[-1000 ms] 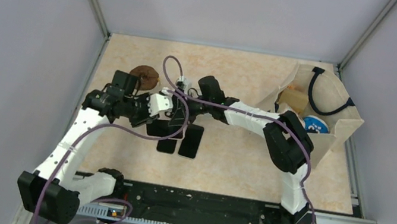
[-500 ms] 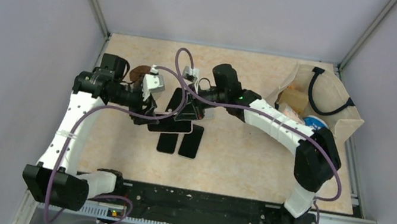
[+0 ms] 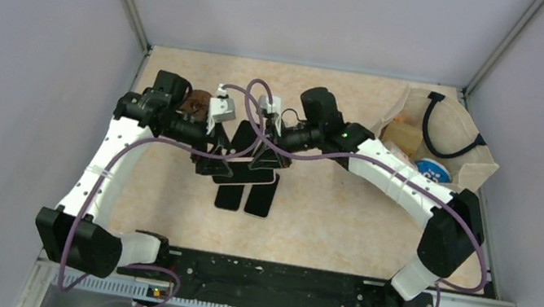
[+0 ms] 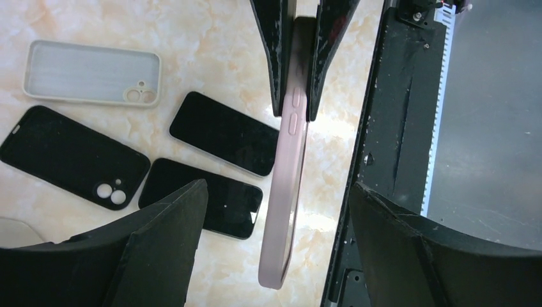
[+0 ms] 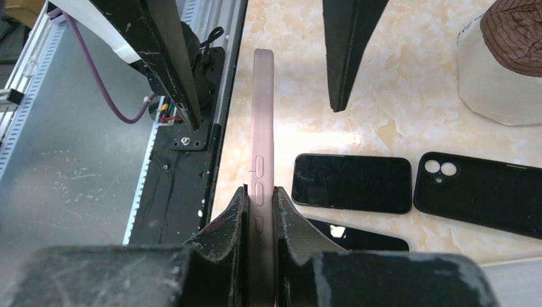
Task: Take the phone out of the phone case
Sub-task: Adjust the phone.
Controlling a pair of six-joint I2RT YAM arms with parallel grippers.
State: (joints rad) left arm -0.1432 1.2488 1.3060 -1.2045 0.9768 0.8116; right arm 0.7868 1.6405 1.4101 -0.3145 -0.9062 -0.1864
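Note:
A pink phone case [image 4: 284, 185] hangs on edge above the table, side buttons facing the cameras. A sliver of the phone's glossy screen [image 4: 293, 220] shows along one side of it. My right gripper [image 5: 259, 195] is shut on one end of the case, its fingers [image 4: 275, 57] pressing both flat faces. My left gripper [image 4: 278, 185] is open wide around the free end, one finger [image 4: 166, 236] on each side and both apart from the case. In the top view the two grippers [image 3: 213, 152] [image 3: 262, 152] meet over the middle left of the table.
Two bare black phones [image 4: 224, 133] [image 4: 201, 198], a black case [image 4: 73, 157] and a pale clear case [image 4: 92, 73] lie on the table below. A brown-capped white object [image 5: 514, 32] stands nearby. A paper bag [image 3: 439, 147] sits at the back right. The black base rail [image 3: 266, 276] runs along the near edge.
My left gripper has opened and let go of the pink case. Both arms have risen and shifted to the right, the right one still carrying the case.

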